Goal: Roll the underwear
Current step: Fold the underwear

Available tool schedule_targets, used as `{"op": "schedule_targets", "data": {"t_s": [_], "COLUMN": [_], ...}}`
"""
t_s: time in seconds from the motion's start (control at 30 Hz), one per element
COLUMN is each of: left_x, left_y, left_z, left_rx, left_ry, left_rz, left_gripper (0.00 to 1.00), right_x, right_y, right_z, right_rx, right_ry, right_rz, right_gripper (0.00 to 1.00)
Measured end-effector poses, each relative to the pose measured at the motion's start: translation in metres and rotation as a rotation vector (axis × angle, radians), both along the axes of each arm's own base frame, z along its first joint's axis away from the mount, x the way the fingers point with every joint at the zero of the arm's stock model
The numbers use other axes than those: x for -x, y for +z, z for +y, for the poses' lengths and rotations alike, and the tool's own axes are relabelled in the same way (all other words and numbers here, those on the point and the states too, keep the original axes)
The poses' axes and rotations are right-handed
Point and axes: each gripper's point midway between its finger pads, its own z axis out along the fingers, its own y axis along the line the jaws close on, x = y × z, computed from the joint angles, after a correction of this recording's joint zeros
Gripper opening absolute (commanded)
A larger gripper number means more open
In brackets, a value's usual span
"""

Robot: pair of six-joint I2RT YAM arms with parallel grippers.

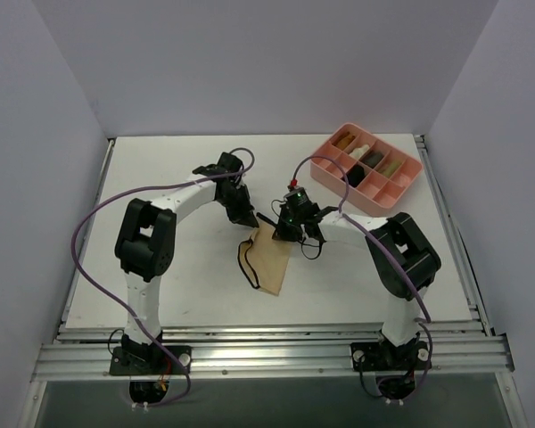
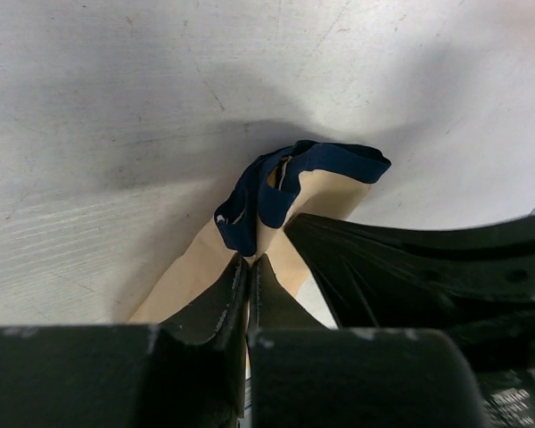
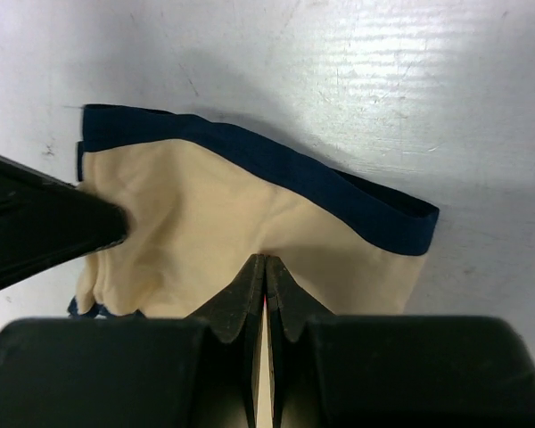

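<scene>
The underwear (image 1: 269, 259) is a tan cloth with dark trim, lying partly bunched up on the white table between the two arms. My left gripper (image 1: 246, 217) is shut on its far left edge; in the left wrist view the closed jaws (image 2: 250, 260) pinch tan cloth (image 2: 183, 276) just below a bunched dark band. My right gripper (image 1: 290, 228) is shut on the far right edge; in the right wrist view the jaws (image 3: 265, 260) pinch the tan cloth (image 3: 196, 223) below its dark trim band. The left gripper's finger (image 3: 53, 227) shows at the left of that view.
A pink divided tray (image 1: 408, 189) with several rolled cloths stands at the back right of the table (image 1: 160, 285). Grey walls enclose the table on three sides. A metal rail runs along the near edge.
</scene>
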Motion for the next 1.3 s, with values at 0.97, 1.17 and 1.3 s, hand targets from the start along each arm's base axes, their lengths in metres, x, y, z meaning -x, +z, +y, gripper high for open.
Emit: {"op": "schedule_targets", "data": {"t_s": [0.97, 1.17, 1.3], "left_x": [0.015, 0.016, 0.017], "left_y": [0.014, 0.013, 0.012], "left_z": [-0.036, -0.035, -0.034], "left_rx": [0.075, 0.064, 0.052], "left_ry": [0.005, 0.004, -0.003], "left_rz": [-0.021, -0.025, -0.026], "left_gripper": [0.02, 0.02, 0.02], "right_x": [-0.003, -0.009, -0.009], "right_y": [-0.008, 0.017, 0.034], "right_z": [0.005, -0.016, -0.028], "right_rx": [-0.052, -0.052, -0.041], "right_ry": [-0.015, -0.05, -0.074], "right_rz": [0.01, -0.007, -0.022], "right_gripper": [0.01, 0.01, 0.01]}}
